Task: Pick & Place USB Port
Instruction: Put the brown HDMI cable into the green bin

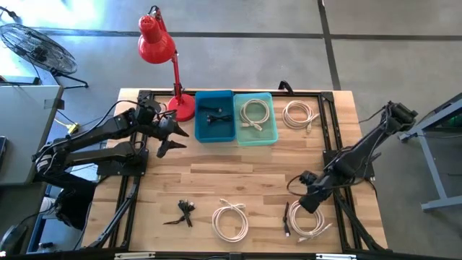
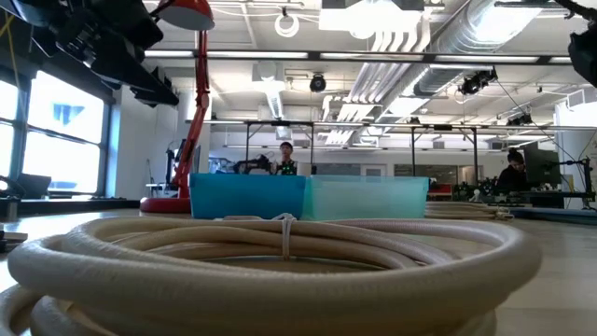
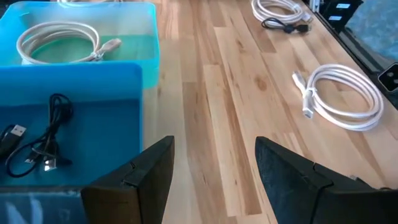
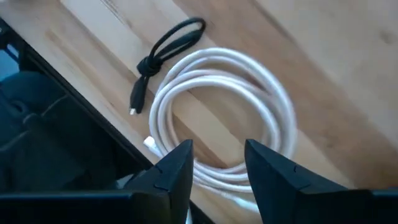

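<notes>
**Right gripper over coiled cables at the lower right**

The right gripper [image 1: 309, 202] hangs over a white coiled cable [image 1: 310, 221] near the bench [image 1: 253, 184] front edge, lower right of the high view, jaws parted and empty. Beside it a short black cable [image 4: 166, 48] lies with its long axis nearly straight front to back, plug end toward the bench edge, probably USB. The left gripper [image 1: 172, 136], jaws wide, waits beside the blue bin [image 1: 214, 115]; its wrist view shows a black cable [image 3: 37, 140] inside. No writing is legible.
</notes>
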